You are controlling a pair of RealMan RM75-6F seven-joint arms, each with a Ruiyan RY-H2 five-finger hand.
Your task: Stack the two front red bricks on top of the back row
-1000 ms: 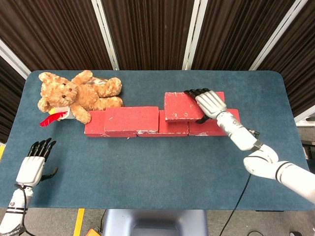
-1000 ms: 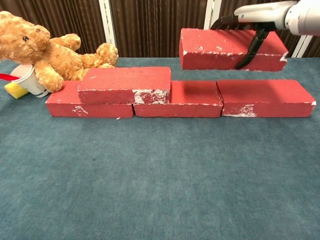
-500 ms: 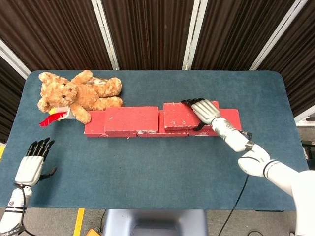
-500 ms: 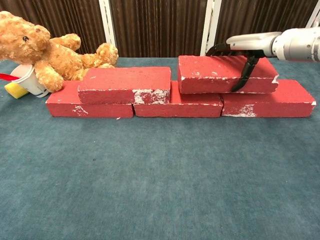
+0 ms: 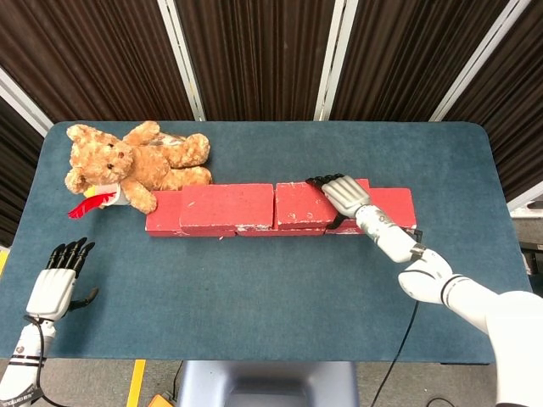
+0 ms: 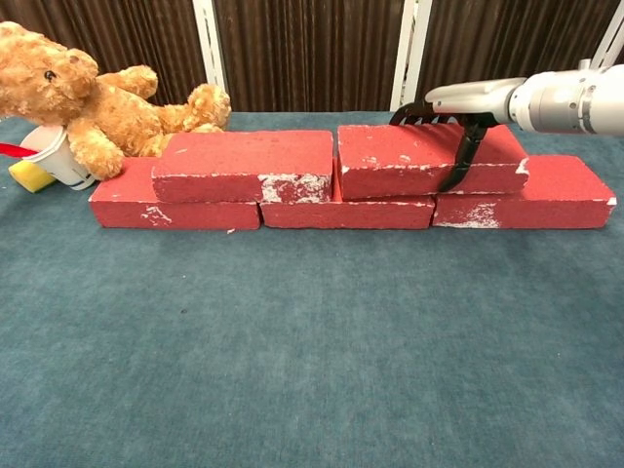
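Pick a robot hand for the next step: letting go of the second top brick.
Right. The right robot hand already grips the right top brick, which sits on the back row beside the left top brick. The left robot hand hangs open near the table's front-left edge, far from both.

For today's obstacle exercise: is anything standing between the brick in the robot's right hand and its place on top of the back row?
Nothing visible does. The right hand grips the second top brick, which already rests on the back row beside the first top brick.
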